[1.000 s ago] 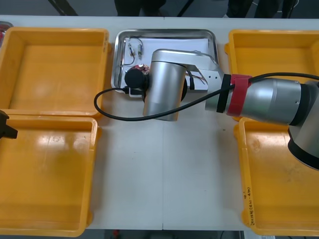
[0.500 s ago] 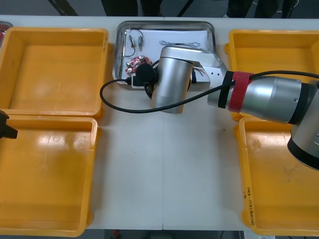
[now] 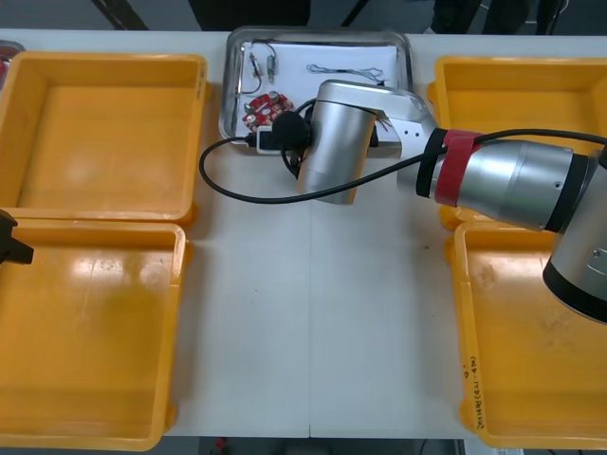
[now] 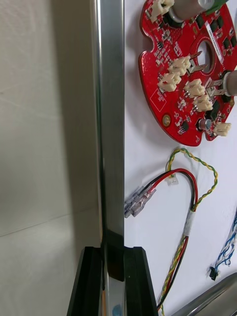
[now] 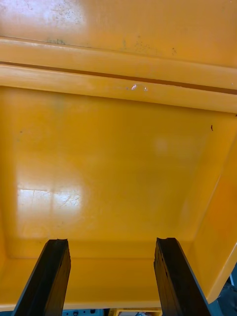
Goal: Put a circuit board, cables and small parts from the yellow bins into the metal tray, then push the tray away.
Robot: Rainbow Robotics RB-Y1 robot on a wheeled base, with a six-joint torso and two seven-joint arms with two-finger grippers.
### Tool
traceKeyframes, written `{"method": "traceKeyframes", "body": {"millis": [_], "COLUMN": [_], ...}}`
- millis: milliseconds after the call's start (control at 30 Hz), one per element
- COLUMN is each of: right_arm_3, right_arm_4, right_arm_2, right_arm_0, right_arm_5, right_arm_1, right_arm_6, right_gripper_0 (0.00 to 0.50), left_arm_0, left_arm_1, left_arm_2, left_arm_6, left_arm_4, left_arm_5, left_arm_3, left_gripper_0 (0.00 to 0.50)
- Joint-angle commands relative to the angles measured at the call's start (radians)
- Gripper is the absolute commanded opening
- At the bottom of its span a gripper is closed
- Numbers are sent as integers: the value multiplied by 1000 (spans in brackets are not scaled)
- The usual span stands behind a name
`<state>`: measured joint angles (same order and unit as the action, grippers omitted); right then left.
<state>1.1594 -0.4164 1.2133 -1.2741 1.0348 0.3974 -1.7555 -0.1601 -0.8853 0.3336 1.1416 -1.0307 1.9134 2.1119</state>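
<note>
1. The tray [image 3: 322, 32] has slid toward the far edge of the bench [image 3: 313, 332] over the last second. Its far rim now lies close to that edge, between the two far bins.
2. The right hand [image 4: 113, 256] went with it. The fingers are pinched narrow on the tray's near rim [image 4: 111, 123], one inside and one outside, and the arm reaches across the bench from the right.
3. The load rode along without spilling. The board [image 4: 187, 74] lies on the white floor just inside the held rim, with the red and yellow cable [image 4: 190, 197] beside it and a blue and white cable [image 4: 228, 247] further in.
4. The left hand [image 5: 111, 242] waits with fingers wide over the near left bin [image 5: 118, 148], holding nothing.
5. My judgement is that filling is done and the push is almost finished. Little bench remains beyond the tray, so the likely next move is to let go of the rim and draw back, without dragging the tray home.
</note>
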Motion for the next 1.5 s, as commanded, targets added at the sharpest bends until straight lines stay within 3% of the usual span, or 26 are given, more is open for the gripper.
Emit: {"method": "traceKeyframes", "body": {"millis": [33,267,300,333,367,433,467,733,900,1233,1500], "right_arm_3": [-37,-55,-55,-55,-55,-55,-55,5,79,319,562], "right_arm_4": [21,33,33,34,34,34,33,27,-48,-52,22], "right_arm_2": [5,5,5,6,6,5,6,-26,-86,-290,-531], "right_arm_0": [-54,-53,-53,-53,-53,-53,-54,-53,-53,36,203], "right_arm_5": [-36,-45,-45,-45,-45,-42,-39,65,180,516,843], "right_arm_1": [-26,-31,-32,-32,-31,-32,-31,-32,-31,-32,-31], "right_arm_6": [-44,-48,-48,-50,-51,-51,-53,-55,-45,-18,-12], "right_gripper_0": [0,1,53,147,206,451,500,500,500,500,500], "left_arm_0": [22,22,22,22,22,22,22,22,22,22,22], "left_arm_1": [-44,-44,-44,-44,-44,-44,-44,-44,-44,-44,-44], "left_arm_2": [32,32,32,32,32,32,32,32,32,32,32], "left_arm_6": [69,69,69,69,69,69,69,69,69,69,69], "left_arm_4": [4,4,4,4,4,4,4,4,4,4,4], "left_arm_5": [6,6,6,6,6,6,6,6,6,6,6], "left_arm_3": [28,28,28,28,28,28,28,28,28,28,28], "left_gripper_0": [500,500,500,500,500,500,500,500,500,500,500]}}
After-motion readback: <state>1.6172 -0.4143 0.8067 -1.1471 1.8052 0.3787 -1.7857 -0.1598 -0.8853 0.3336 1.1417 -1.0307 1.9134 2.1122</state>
